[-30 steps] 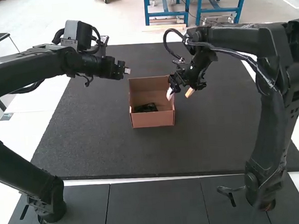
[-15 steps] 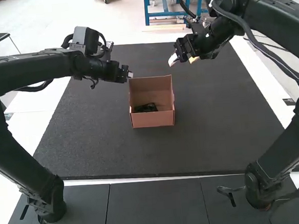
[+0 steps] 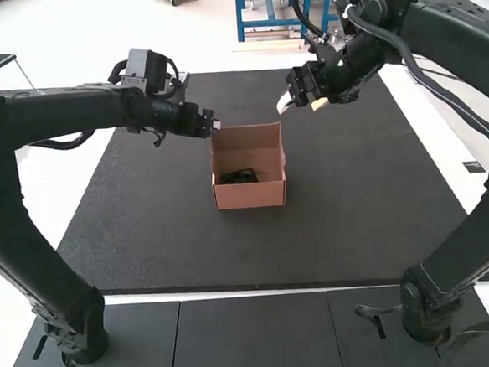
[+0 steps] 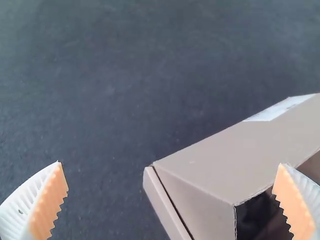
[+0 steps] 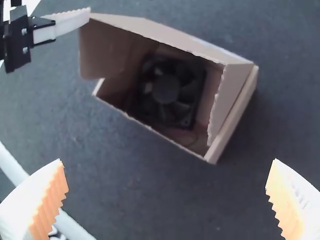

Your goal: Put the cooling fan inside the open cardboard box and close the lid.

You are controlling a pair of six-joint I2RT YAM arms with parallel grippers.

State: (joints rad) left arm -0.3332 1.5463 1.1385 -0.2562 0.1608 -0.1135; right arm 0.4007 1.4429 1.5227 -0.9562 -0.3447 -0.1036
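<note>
While open, box (image 3: 249,193) around fan (image 5: 167,94)

Your box (image 3: 249,194) is plain brown cardboard. It sits upright and square near the middle of the dark mat (image 3: 147,232), with its top open. The lid (image 3: 246,140) stands raised along the far side, not folded down. Your fan (image 5: 167,92), black and square with a round hub, lies flat on the box's floor, wholly inside the walls.
</note>
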